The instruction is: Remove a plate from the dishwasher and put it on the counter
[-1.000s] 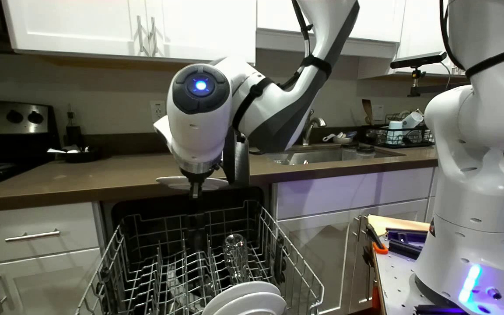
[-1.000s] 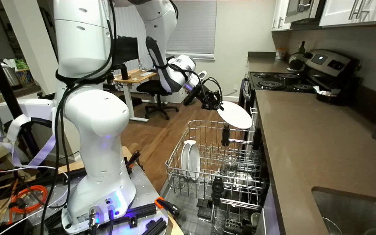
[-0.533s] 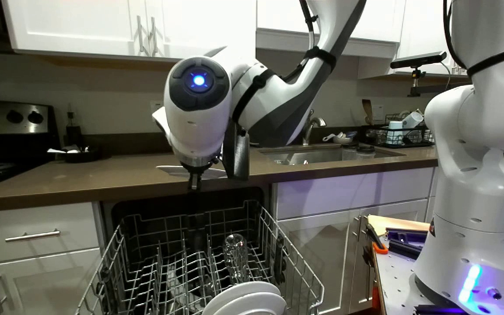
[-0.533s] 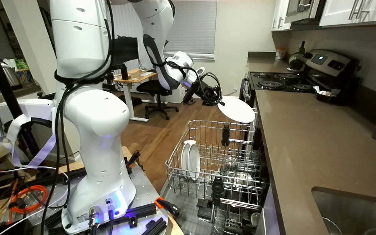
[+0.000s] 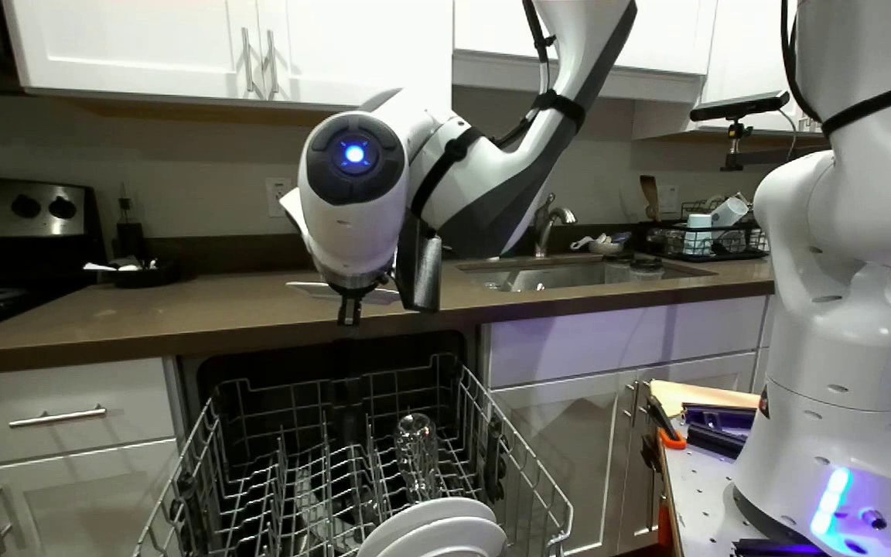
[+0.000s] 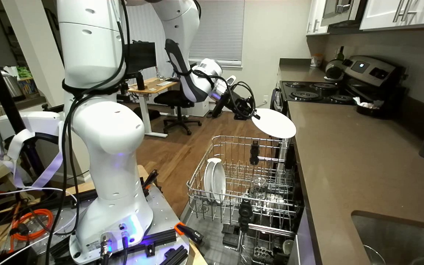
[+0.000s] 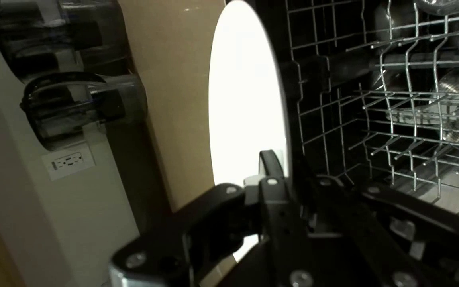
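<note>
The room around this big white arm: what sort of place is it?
A kitchen, probably in a home: both exterior views show a stove, a sink and an open dishwasher.

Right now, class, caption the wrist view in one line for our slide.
White plate clamped in the black pincer, counter at frame left, dishwasher rack at frame right.

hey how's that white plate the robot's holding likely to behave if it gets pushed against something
The white plate is probably stiff: it juts out flat with no visible sag. Gripped only near one edge by the tool, it may pivot if bumped. Its plain, smooth-looking surface could be slippery too.
</note>
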Controlling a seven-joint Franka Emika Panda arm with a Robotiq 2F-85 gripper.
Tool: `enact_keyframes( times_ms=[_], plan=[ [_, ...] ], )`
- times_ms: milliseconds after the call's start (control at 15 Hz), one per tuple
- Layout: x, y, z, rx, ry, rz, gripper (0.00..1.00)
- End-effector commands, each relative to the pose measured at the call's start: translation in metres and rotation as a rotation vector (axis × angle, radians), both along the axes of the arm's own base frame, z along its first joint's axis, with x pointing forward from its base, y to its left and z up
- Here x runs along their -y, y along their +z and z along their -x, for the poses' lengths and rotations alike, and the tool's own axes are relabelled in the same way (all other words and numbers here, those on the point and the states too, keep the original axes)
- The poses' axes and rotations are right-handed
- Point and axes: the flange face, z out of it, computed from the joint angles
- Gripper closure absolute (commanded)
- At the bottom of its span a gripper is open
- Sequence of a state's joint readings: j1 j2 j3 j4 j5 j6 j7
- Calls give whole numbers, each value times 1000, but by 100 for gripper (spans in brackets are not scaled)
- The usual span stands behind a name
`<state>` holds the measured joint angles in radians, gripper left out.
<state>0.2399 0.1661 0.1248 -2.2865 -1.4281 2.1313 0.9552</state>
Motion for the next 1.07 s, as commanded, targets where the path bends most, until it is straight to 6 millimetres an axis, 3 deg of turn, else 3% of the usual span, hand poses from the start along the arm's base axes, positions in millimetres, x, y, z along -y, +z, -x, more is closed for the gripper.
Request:
enact_keyframes(
  times_ms=[0,1000],
  plan=[
    [16,4,-21,40,-40,30,93],
    [61,-33,-99,46,-182,78,93]
  ],
)
